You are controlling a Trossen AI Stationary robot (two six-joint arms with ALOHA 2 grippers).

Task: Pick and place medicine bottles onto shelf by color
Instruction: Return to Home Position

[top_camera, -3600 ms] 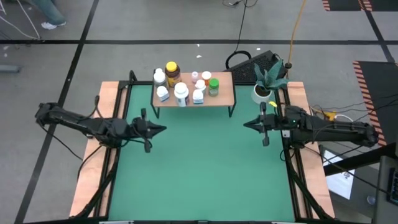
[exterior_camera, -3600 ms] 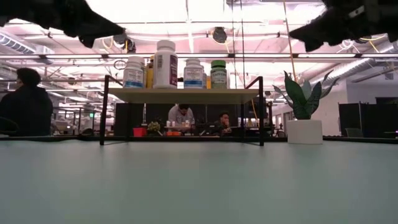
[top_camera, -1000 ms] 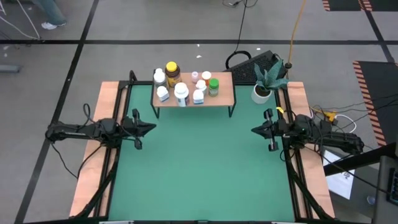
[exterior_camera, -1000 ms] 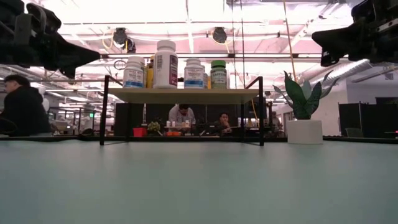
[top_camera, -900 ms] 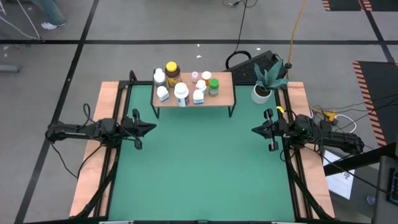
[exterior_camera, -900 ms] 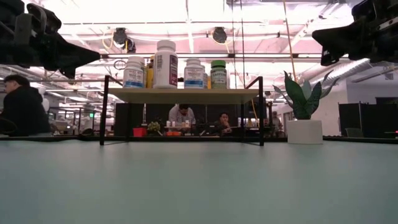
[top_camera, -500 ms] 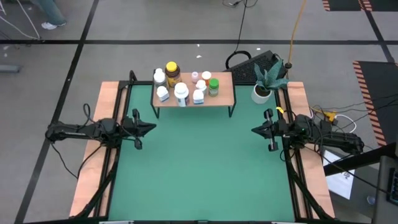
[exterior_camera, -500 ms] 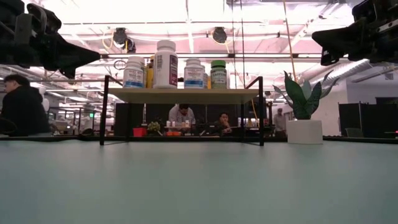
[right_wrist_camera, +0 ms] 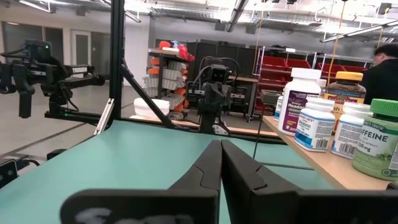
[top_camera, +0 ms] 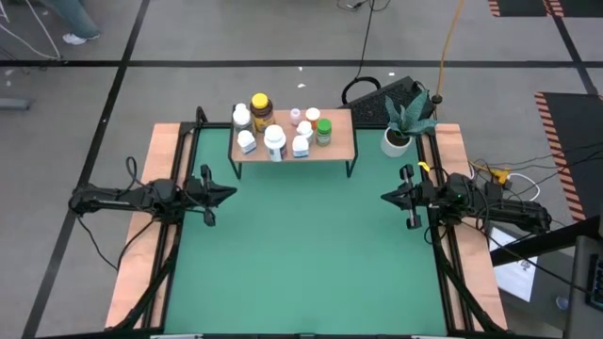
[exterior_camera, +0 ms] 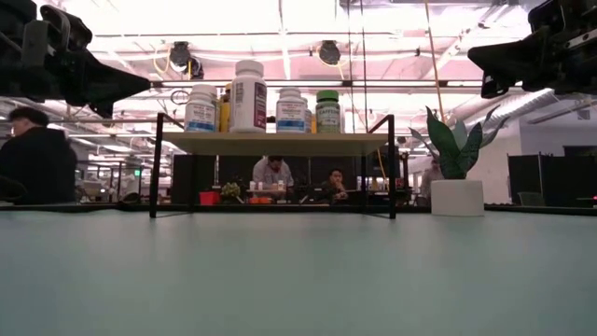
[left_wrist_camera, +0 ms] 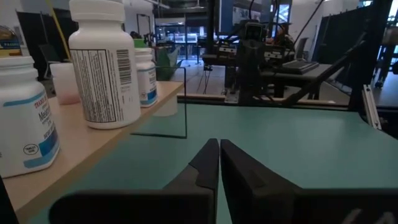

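Across the mat (exterior_camera: 298, 271), shelf (exterior_camera: 270, 143) bottles (exterior_camera: 248, 95) overlap, amber bottle (exterior_camera: 225, 112) half hidden; left pincer (left_wrist_camera: 219, 144) and right pincer (right_wrist_camera: 219, 144) both pressed together.

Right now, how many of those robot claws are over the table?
2. The left gripper hangs near the left side of the green table, the right gripper near its right side, tips facing each other, both shut and empty. None looks hidden.

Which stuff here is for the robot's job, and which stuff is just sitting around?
For the job: the medicine bottles, all standing on the shelf; the left hand and right hand, both shut and empty.

Just sitting around: the potted plant beside the shelf; people in the room behind.
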